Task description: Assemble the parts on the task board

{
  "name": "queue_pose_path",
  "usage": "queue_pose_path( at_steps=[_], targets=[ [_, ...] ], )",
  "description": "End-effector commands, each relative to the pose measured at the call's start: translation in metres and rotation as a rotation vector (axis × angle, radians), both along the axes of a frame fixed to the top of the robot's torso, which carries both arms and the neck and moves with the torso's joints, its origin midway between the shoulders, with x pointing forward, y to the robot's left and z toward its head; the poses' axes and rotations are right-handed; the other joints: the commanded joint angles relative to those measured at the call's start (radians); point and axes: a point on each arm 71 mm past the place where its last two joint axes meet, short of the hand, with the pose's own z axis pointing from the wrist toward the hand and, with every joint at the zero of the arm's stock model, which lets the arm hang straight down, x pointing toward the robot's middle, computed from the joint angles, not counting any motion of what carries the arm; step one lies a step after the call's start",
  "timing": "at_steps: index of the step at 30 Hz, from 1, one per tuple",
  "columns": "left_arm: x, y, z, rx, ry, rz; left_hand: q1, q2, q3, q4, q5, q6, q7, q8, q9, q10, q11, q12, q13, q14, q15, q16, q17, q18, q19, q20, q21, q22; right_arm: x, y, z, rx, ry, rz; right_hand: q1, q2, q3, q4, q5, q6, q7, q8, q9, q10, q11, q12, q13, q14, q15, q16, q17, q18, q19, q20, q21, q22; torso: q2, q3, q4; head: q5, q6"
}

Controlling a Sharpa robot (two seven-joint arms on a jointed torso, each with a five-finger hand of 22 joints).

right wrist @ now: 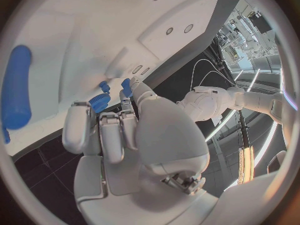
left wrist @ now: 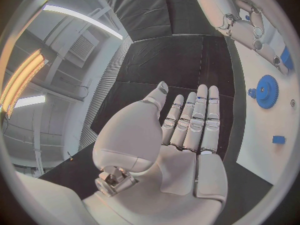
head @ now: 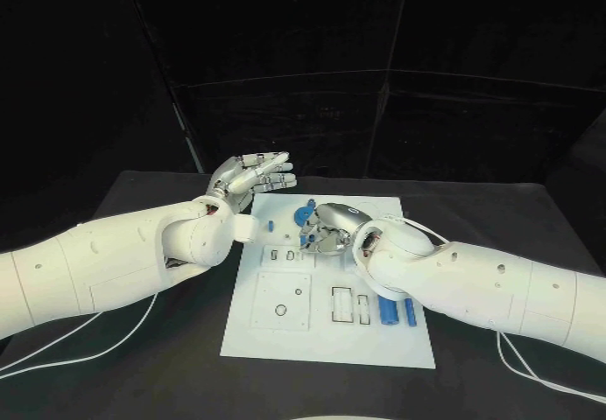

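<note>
Two robot hands over the white task board (head: 331, 337)

The left robot hand (head: 250, 178) is spread, holding nothing, beside the board's far corner. The right robot hand (head: 331, 233) pinches a small blue part (right wrist: 99, 102) above the board, near the blue plastic gear (head: 302, 215).

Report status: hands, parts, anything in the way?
Left hand open, raised off the board. Right hand pinching a small blue part over it. Blue gear on board. Nothing blocking.

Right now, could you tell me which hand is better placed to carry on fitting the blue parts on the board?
The right hand: it is over the task board, fingers at a small blue part. The left hand is raised, open and holding nothing, beyond the board's far corner.
</note>
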Motion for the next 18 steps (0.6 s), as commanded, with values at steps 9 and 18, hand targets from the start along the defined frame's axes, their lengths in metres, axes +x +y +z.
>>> queue_pose_path(
  at_steps=[9, 18],
  targets=[
    [0.001, -0.002, 0.002, -0.005, -0.014, -0.007, -0.001, -0.009, 0.001, -0.004, 0.004, -0.006, 0.053, -0.002, 0.000, -0.004, -0.002, -0.004, 0.000, 0.005, 0.002, -0.004, -0.001, 0.012, 0.004, 0.002, -0.003, -0.001, -0.006, 0.007, -0.007, -0.028, 0.004, 0.026, 0.007, -0.002, 0.006, -0.002, 0.005, 0.017, -0.007, 0.004, 0.001, 0.000, -0.001, -0.001, 0.132, 0.083, -0.004, -0.005, 0.167, -0.016, 0.000, -0.001, 0.002, -0.001, 0.000, -0.0005, 0.0013, 0.001, -0.003],
    [0.001, -0.003, 0.002, -0.006, -0.013, -0.008, -0.002, -0.009, 0.001, -0.004, 0.004, -0.006, 0.053, -0.002, 0.000, -0.003, -0.002, -0.004, 0.000, 0.005, 0.002, -0.004, -0.001, 0.012, 0.004, 0.002, -0.003, -0.001, -0.009, 0.008, -0.012, -0.046, 0.015, 0.035, -0.002, -0.013, 0.006, -0.001, 0.004, 0.015, -0.006, 0.003, 0.000, -0.001, 0.000, -0.003, 0.131, 0.083, -0.003, -0.006, 0.165, -0.015, -0.001, -0.001, 0.001, -0.004, 0.000, -0.0010, 0.0009, 0.003, -0.004]
  ],
)
